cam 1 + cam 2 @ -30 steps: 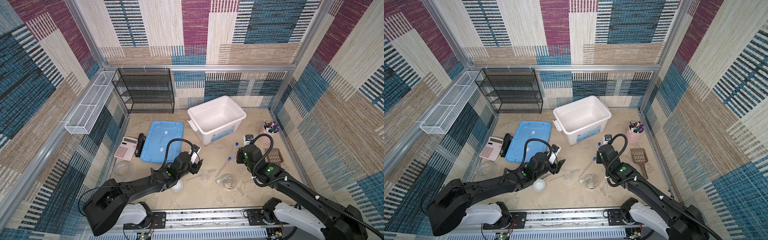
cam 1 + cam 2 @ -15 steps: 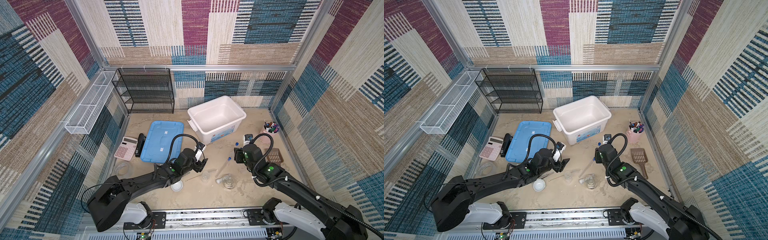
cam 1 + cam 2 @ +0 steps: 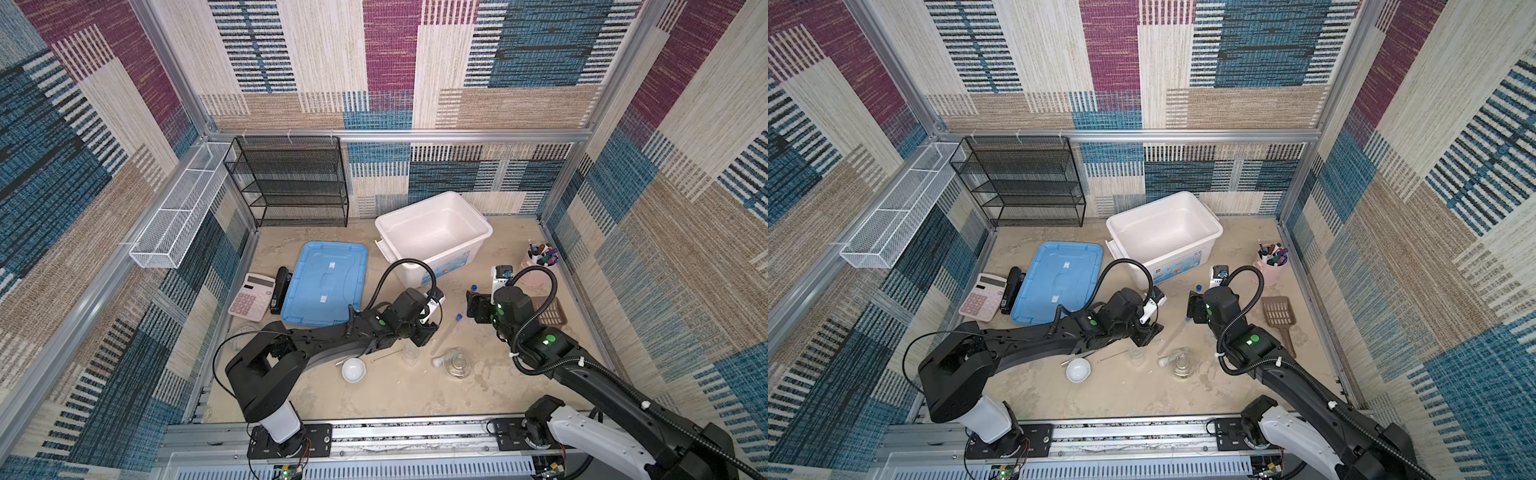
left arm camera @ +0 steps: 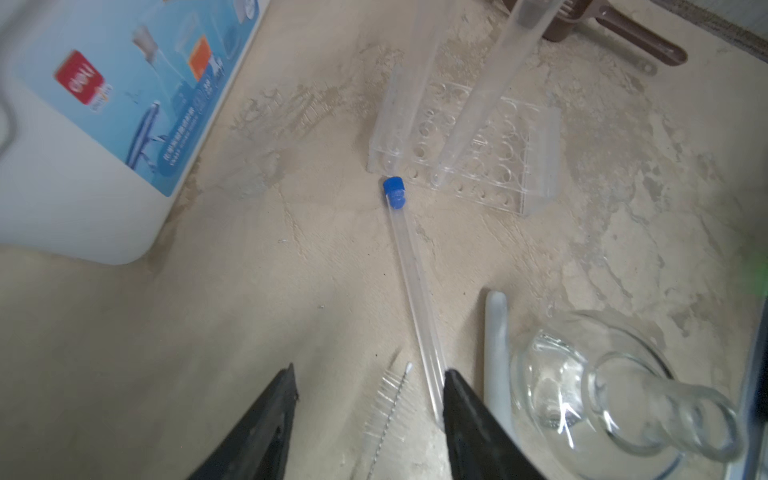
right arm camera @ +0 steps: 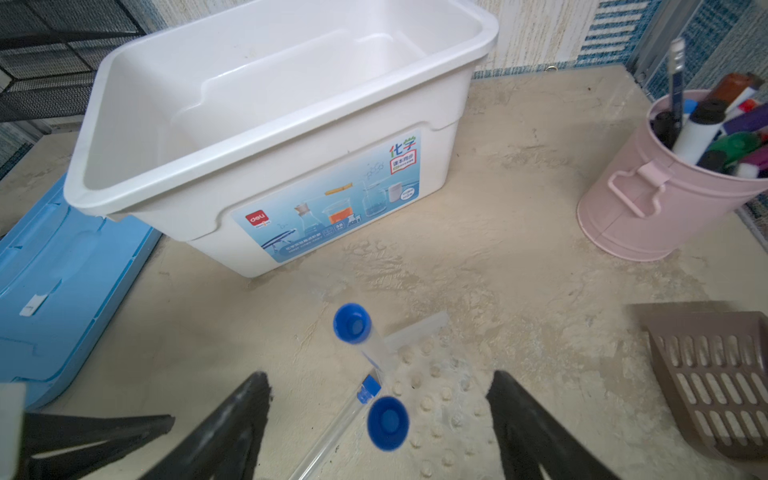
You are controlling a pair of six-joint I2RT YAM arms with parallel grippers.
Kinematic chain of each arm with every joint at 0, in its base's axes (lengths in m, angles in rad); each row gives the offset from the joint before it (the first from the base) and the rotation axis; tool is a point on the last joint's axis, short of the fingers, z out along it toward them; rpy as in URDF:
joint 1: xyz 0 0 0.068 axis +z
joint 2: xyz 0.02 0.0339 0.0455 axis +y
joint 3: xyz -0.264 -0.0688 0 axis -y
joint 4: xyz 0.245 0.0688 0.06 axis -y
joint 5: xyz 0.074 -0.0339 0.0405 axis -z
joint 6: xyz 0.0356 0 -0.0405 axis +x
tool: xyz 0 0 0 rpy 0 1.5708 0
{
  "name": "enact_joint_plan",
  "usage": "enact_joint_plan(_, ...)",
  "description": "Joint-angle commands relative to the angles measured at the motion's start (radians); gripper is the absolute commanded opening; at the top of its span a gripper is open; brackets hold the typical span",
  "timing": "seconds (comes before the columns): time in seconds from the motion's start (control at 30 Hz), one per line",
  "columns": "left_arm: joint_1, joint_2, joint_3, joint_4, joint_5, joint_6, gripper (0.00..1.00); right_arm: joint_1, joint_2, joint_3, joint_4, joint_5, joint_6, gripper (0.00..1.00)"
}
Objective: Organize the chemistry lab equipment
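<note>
Test tube (image 4: pixel 414 291) — clear, slim, blue-capped — lying flat on sandy tabletop (image 4: pixel 249 332).

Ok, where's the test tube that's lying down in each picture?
Top view: lying test tube mid-table, in front of the white bin.
Top view: same spot, in front of the bin.
Left wrist: mid-picture, running out from beside the left gripper.
Right wrist: seen between the open jaws of the right gripper, beside two standing tubes.
Shared landmark: the white bin.
</note>
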Motion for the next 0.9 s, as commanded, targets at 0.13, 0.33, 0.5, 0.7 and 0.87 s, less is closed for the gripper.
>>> enact_joint_plan(0.13, -0.017, 0.091, 0.087, -0.060, 0.082, -0.034, 0.54, -0.103, -0.067, -0.034, 0.058, -0.110, 0.001, 0.86)
enact_joint_plan(0.33, -0.020, 0.173, 0.156, -0.111, 0.110, -0.045, 0.50, -0.126, -0.088, -0.056, 0.066, -0.141, 0.011, 0.86)
enact_joint_plan(0.5, -0.021, 0.232, 0.205, -0.144, 0.134, -0.052, 0.47, -0.139, -0.095, -0.066, 0.082, -0.154, 0.012, 0.86)
enact_joint_plan(0.7, -0.024, 0.280, 0.251, -0.190, 0.127, -0.047, 0.43, -0.146, -0.087, -0.081, 0.109, -0.171, 0.024, 0.86)
enact_joint_plan(0.87, -0.028, 0.308, 0.271, -0.206, 0.128, -0.046, 0.42, -0.148, -0.086, -0.095, 0.128, -0.183, 0.035, 0.86)
